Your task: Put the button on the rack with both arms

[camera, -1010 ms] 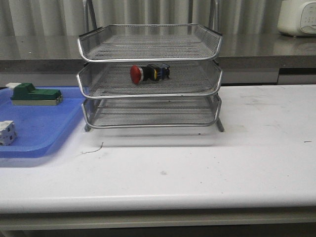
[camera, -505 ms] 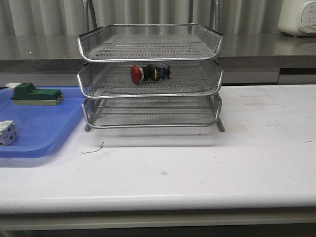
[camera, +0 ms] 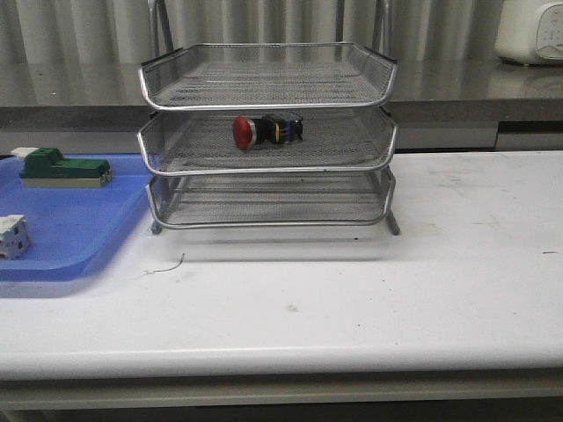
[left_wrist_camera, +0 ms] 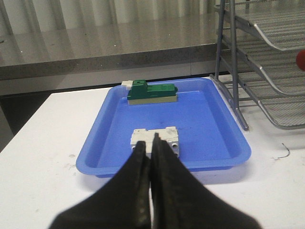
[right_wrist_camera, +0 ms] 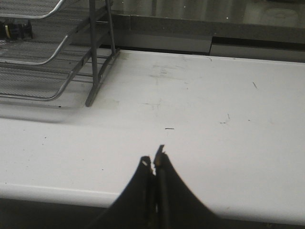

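On the middle tier of the silver wire-mesh rack [camera: 268, 132], unmoved over the last second: red-headed black button [camera: 266, 130], left tool [left_wrist_camera: 151, 157] and right tool [right_wrist_camera: 153, 164] both clenched empty, well apart from it — placement seemingly done.

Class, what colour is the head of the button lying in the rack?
Red; the button shows best in the front view.

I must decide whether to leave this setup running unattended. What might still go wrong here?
1. The button lies on its side on the rack's middle tier; its round head might let it roll if the rack is bumped.
2. The left tool, shut, points at the white block in the blue tray; moving forward could knock it.
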